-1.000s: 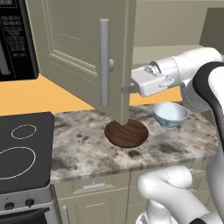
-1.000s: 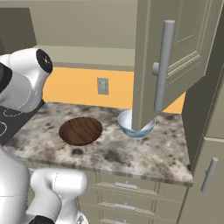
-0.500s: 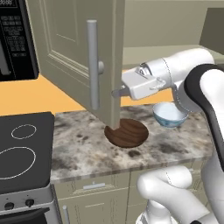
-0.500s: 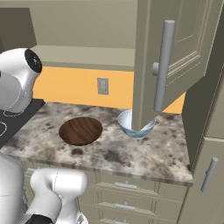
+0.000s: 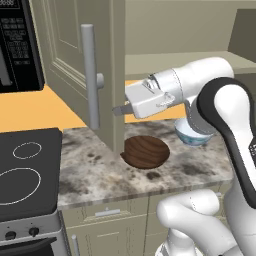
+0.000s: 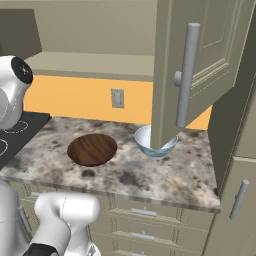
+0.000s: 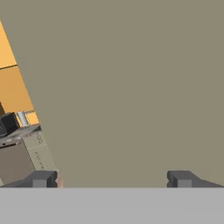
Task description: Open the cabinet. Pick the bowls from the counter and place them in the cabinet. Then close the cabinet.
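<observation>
- Cabinet [image 5: 75,65]: left door swung out over the bench [image 5: 95,170], long bar handle [image 5: 90,75] facing the camera; in the right base view the right door [image 6: 200,65] also stands open.
- Gripper [image 5: 119,109]: pressed close to the inner face of the left door, behind the handle; jaws wide apart, nothing between them. The hand view looks flat onto the door panel.
- 2 bowls: brown bowl [image 5: 146,151] on the bench just below the left door's lower edge; white-blue bowl [image 6: 150,142] beside it, toward the right door and partly behind that door's corner.
- Judged step: pushing the left door fully open.
- To do it well: keep the push steady near the free edge, follow the door's arc, stay above the brown bowl.
</observation>
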